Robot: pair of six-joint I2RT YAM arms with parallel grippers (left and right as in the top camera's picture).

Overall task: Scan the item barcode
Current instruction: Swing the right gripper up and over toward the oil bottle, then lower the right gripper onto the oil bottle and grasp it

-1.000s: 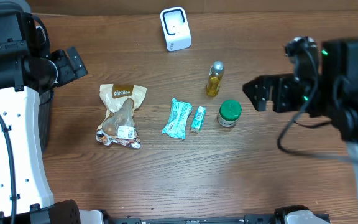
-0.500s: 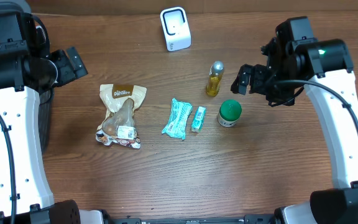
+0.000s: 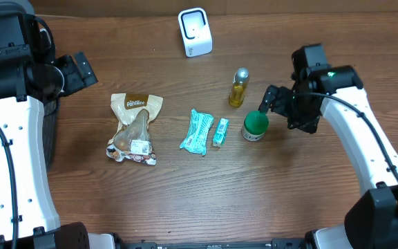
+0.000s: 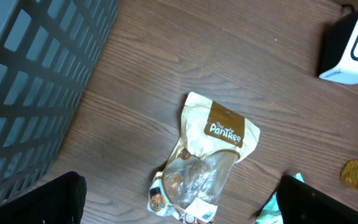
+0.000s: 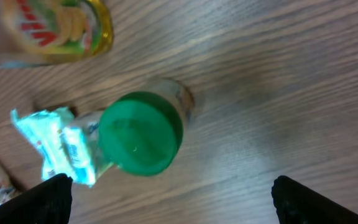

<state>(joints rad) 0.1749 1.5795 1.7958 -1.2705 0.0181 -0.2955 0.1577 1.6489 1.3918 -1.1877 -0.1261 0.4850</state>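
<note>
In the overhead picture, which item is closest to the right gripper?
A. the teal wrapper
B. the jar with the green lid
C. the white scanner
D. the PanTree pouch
B: the right gripper hangs open just beside the jar with the green lid, and the right wrist view looks down onto that jar between its fingers.

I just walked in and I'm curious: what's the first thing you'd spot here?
The jar with the bright green lid stands right of the middle, with the open right pincer close by it. Next come the white scanner at the far edge and the tan snack bag lying on the left.
</note>
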